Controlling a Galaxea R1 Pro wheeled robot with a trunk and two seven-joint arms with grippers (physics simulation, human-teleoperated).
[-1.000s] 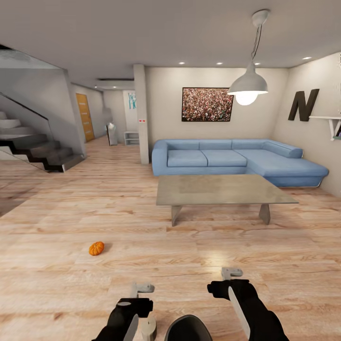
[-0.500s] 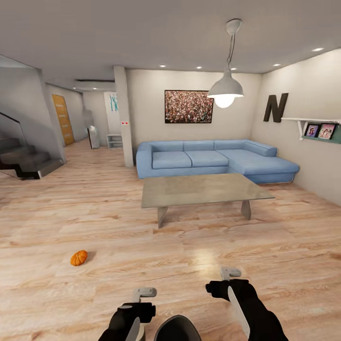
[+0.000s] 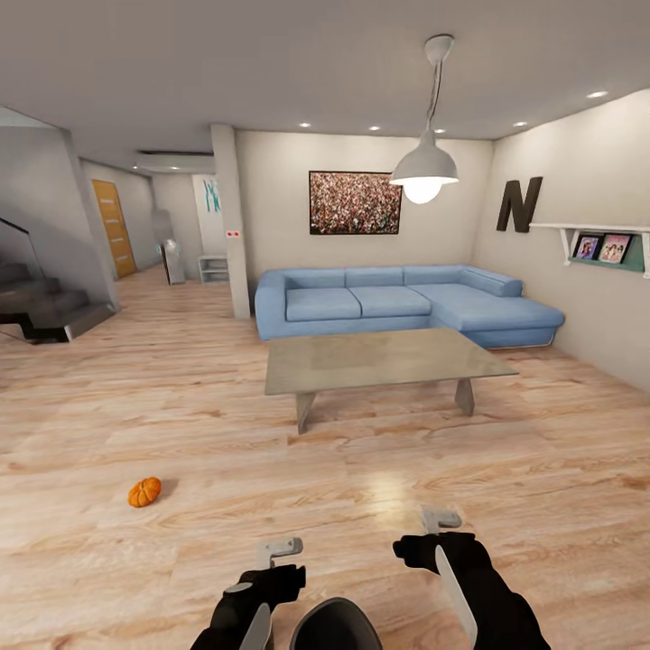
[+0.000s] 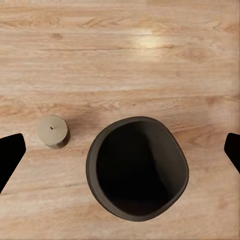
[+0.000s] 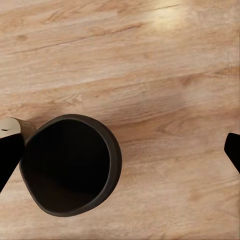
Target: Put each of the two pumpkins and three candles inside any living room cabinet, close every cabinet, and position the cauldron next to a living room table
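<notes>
Head view: pumpkin (image 3: pixel 144 492) on floor (image 3: pixel 271 469).

Dark round open-topped cauldron (image 4: pixel 137 169) upright on light wood plank floor (image 4: pixel 150 60). Short tan-beige cylindrical candle (image 4: pixel 53 131) stands just beside cauldron, not touching.

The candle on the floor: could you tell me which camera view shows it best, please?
The left wrist view: the candle stands whole, top and wick visible, beside the cauldron. The right wrist view catches only part of it, partly covered by the gripper finger.
</notes>
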